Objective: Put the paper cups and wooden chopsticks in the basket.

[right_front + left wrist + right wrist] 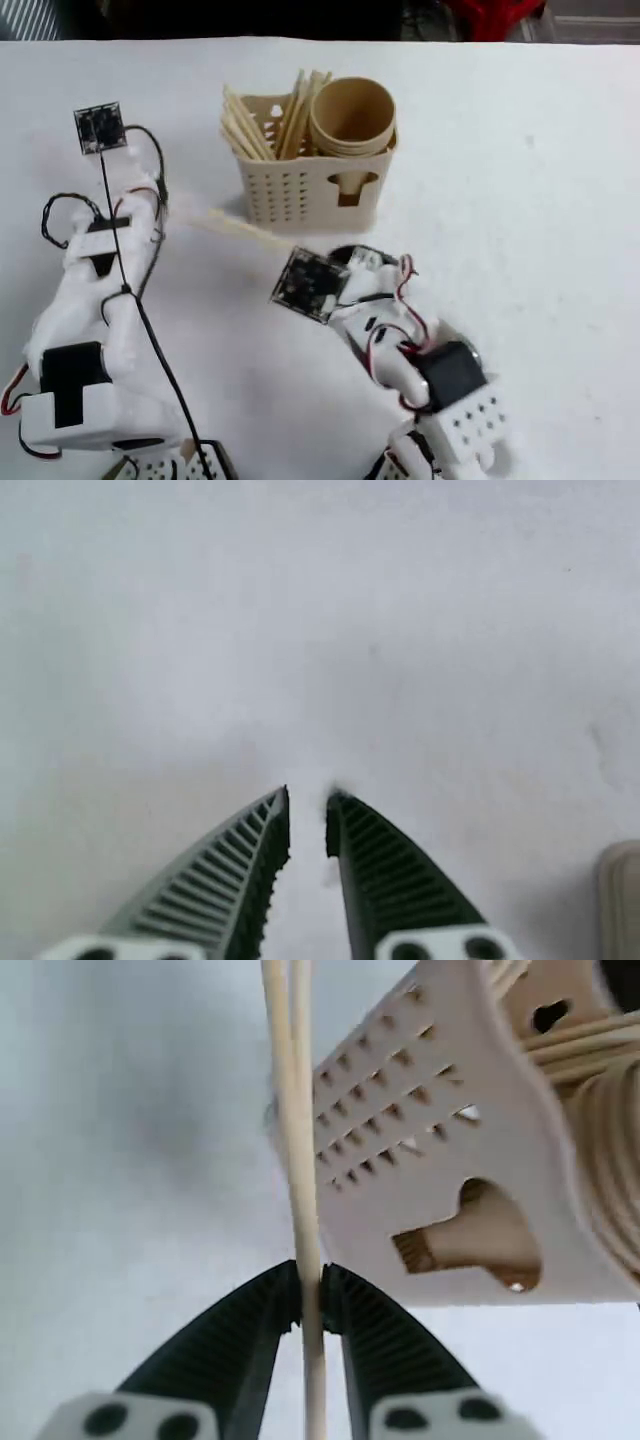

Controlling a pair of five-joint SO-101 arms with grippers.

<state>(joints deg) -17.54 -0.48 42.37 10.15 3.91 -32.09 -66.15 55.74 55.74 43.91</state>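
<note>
A beige perforated basket (300,190) stands at the middle back of the table, holding stacked paper cups (352,118) and several wooden chopsticks (262,125). My right gripper (311,1290) is shut on a pair of wooden chopsticks (290,1110), held just in front of the basket (440,1160). In the high view those chopsticks (240,228) stick out leftward from the right arm (350,285), low over the table. My left gripper (307,810) hangs over bare white table, its jaws nearly closed with nothing between them. The left arm (100,270) sits at the left.
The white table (520,200) spreads wide to the right and back of the basket. A small camera board (100,127) on a cable stands above the left arm. A beige edge (622,900) shows at the corner of the left wrist view.
</note>
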